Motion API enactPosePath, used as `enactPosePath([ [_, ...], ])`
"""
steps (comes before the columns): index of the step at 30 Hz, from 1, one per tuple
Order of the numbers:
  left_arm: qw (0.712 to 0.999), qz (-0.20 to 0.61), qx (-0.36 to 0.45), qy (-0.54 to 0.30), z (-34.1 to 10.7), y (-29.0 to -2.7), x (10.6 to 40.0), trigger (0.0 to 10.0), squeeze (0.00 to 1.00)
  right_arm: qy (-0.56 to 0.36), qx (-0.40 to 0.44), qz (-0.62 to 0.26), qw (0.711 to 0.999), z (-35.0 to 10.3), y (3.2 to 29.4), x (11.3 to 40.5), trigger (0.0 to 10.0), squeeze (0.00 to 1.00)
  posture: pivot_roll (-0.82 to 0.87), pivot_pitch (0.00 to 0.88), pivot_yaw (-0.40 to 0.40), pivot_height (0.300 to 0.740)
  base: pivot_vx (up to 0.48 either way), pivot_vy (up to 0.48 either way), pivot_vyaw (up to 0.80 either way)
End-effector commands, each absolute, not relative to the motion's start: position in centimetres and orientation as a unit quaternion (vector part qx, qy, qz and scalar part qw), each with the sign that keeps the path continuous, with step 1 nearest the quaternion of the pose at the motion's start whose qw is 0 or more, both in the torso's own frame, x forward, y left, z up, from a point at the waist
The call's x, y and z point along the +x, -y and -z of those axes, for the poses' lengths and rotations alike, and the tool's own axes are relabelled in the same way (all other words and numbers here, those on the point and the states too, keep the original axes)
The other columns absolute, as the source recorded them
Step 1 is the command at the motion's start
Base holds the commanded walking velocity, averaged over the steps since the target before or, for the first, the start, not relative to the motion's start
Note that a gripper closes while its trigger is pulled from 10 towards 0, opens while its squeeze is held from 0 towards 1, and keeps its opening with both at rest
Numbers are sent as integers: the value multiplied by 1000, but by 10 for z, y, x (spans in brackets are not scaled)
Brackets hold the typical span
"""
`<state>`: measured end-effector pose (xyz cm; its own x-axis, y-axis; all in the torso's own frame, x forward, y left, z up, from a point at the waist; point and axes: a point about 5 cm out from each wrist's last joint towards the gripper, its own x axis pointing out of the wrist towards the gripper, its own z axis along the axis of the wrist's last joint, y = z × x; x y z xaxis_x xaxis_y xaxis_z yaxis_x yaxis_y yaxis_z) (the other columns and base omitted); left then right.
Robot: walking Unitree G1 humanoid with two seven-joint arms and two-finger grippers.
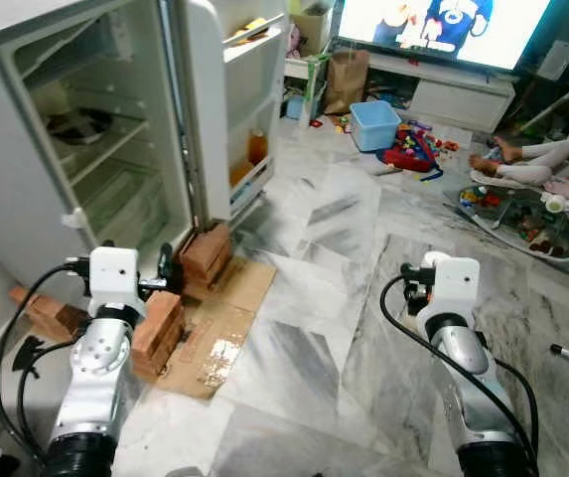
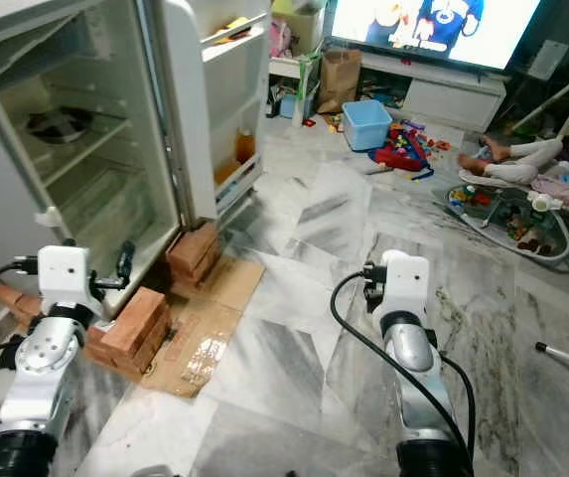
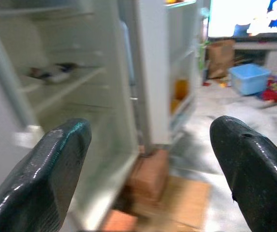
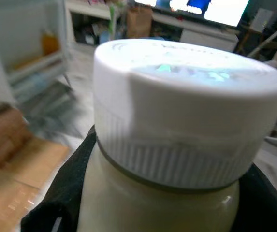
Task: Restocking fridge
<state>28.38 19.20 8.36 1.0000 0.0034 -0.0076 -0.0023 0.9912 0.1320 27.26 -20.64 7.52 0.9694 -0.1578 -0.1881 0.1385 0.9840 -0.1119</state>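
Left eye view: open fridge (image 1: 85,149) at left, door (image 1: 226,99) swung wide, solid shelves inside, a dark dish (image 1: 77,125) on the upper shelf, an orange bottle (image 1: 257,147) in the door rack. Red bricks (image 1: 205,256) under the fridge's front corner, more bricks (image 1: 157,330) beside the left arm, flattened cardboard (image 1: 216,323) on the marble floor (image 1: 334,298). Left arm raised toward the fridge opening; right arm raised over bare floor, well apart from the fridge.

Right eye view: same scene. Lit television (image 2: 433,28) at the back, blue tub (image 2: 367,123) and scattered toys (image 2: 403,151) on the floor below it, a person's legs (image 2: 512,157) on the floor at far right.

Left wrist view: left gripper (image 3: 150,159) fingers (image 3: 56,169) spread wide, nothing between them, pointed at the fridge's lower shelves and the bricks below.

Right wrist view: right gripper (image 4: 162,203) clamped round a jar (image 4: 157,203) of pale cream contents with a white ribbed lid (image 4: 186,106), black fingers hugging its sides just under the lid; jar held in the air over the floor, not yet in the fridge
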Motion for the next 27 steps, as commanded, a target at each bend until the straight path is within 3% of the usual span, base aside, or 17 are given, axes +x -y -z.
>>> enactPosePath([
  [1,997,3,78,4,-87,-195,283,10000,0,-72,-50,77,993,-86,204,277,10000,0,47,0,-54,716,277,0,0],
  [17,997,18,80,8,-86,-190,283,10000,0,-63,-61,65,994,-90,200,280,10000,0,41,0,-60,716,446,0,0],
  [27,997,19,79,9,-85,-186,278,10000,0,-61,-62,59,994,-92,198,284,10000,0,43,0,-72,716,452,0,800],
])
